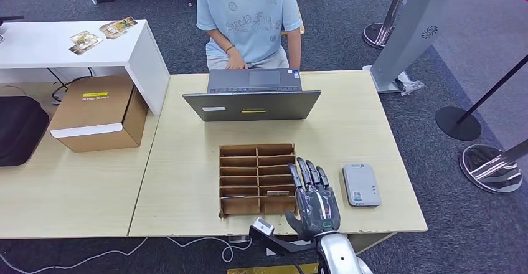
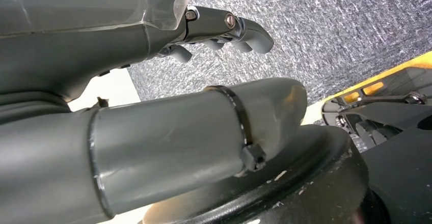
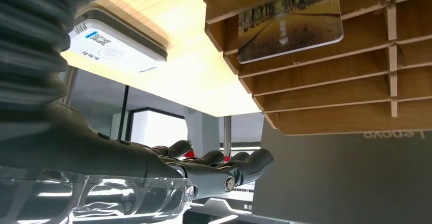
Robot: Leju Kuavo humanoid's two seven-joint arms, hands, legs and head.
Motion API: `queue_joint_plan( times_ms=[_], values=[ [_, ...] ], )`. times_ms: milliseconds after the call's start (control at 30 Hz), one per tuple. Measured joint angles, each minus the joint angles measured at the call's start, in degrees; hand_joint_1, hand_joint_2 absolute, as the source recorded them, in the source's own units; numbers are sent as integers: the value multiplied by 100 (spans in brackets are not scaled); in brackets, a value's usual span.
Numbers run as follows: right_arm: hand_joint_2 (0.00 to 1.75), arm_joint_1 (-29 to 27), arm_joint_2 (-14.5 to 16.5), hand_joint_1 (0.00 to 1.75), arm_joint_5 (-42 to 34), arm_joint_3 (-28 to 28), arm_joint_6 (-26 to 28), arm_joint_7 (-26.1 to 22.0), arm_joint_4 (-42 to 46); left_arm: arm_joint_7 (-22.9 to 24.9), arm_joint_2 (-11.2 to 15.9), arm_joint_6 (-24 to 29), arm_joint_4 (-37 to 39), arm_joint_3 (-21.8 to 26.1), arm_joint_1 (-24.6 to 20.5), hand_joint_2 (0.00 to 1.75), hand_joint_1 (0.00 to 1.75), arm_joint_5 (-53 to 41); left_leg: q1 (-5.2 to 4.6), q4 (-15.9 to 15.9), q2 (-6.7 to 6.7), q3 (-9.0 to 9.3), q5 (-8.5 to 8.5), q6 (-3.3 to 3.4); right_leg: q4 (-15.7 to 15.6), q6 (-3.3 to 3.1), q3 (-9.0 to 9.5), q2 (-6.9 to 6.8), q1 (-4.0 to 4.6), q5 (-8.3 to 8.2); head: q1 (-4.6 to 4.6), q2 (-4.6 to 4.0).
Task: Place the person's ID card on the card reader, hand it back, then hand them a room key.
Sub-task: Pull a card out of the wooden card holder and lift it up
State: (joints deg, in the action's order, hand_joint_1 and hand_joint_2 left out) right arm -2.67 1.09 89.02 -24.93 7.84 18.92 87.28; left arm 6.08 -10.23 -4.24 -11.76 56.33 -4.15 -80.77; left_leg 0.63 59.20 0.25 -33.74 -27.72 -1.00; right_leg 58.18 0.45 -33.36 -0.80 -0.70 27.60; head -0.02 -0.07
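A person (image 1: 249, 12) sits at the far side of the desk (image 1: 187, 143) behind an open laptop (image 1: 252, 96). The robot's right hand (image 1: 313, 199), fingers extended and empty, hovers between the wooden card rack (image 1: 257, 179) and the card reader (image 1: 360, 185). A room key (image 3: 290, 23) lies in a rack slot; the left hand (image 2: 224, 28) hangs with fingers extended, holding nothing.

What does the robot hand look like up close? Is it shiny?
Yes. The right robot hand has dark grey fingers with silver screws, a shiny silvery back and a silver arm. The left robot hand has a thick grey thumb ringed by a black band.
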Motion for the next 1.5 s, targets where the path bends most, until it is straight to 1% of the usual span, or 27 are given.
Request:
queue_joint_plan(
  times_ms=[333, 767, 1500],
  values=[
    [175, -3, 17, 0, 2, 3, -71, 9, -171, -2, -2, 15, 0, -1, 2, 0, 0, -27, 0, 0, 0, 0, 0, 0, 0, 0, 0, 0, 0, 0, 0, 0],
    [175, -62, 17, 0, -7, 34, -100, 42, -184, -9, -2, 14, 1, -52, 2, 0, 0, -83, 0, 0, 0, 0, 0, 0, 0, 0, 0, 0, 0, 0, 0, 0],
    [175, 24, 77, 0, -42, 34, -63, -134, -228, -17, -26, 15, 0, -52, 5, 0, 0, -83, 0, 0, 0, 0, 0, 0, 0, 0, 0, 0, 0, 0, 0, 0]
  ],
)
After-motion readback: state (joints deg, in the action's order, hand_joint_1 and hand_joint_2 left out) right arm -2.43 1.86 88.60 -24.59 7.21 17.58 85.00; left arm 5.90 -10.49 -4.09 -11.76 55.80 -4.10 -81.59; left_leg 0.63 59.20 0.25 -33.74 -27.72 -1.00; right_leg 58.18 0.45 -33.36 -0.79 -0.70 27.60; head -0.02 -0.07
